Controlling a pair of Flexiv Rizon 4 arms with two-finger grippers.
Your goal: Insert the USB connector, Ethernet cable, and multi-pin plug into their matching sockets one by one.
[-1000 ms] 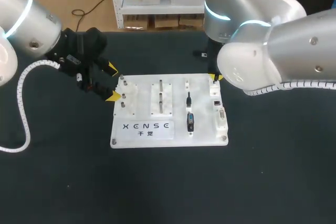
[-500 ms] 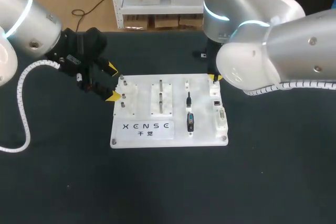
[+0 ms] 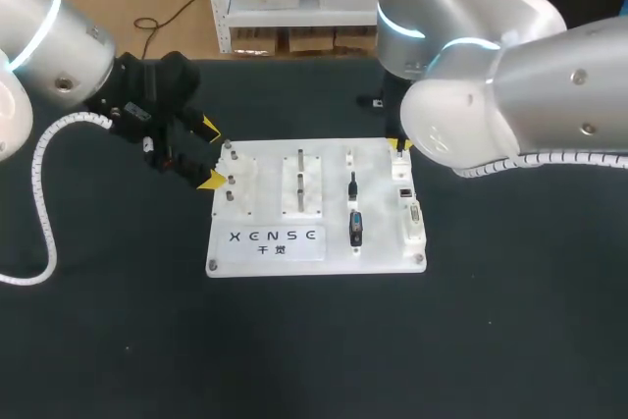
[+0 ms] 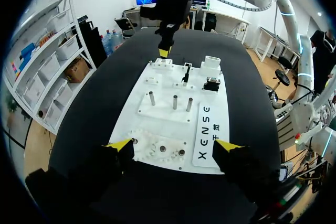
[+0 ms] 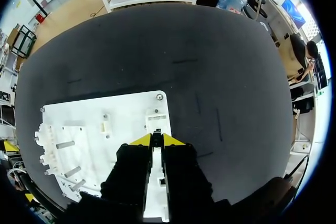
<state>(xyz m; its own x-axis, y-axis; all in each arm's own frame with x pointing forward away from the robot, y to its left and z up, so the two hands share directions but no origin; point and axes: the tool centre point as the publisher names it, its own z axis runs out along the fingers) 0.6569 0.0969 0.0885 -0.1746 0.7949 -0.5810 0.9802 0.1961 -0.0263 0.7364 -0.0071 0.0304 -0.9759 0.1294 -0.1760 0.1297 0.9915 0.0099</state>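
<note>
A white socket board [image 3: 381,235] lies mid-table. My right gripper [image 3: 397,144] hangs over its far right corner, above the socket column [image 3: 404,191]. In the right wrist view this gripper [image 5: 156,139] is shut on a small dark plug, seemingly the USB connector, right over a white socket block [image 5: 156,125]. On the board's holders a thin black plug [image 3: 353,185] and a black-and-blue plug [image 3: 356,229] rest. My left gripper [image 3: 210,154] stands open at the board's left edge; its own view shows that gripper [image 4: 174,148] empty before the gear pegs [image 4: 160,149].
Three upright metal pins [image 4: 175,102] stand mid-board, with a printed label [image 3: 275,238] along the near edge. Black tabletop surrounds the board on all sides. The right arm's bulky elbow [image 3: 510,95] hides the table's far right part in the head view.
The right arm has shifted very slightly to the left. The left arm and the plugs on the board have stayed put.
</note>
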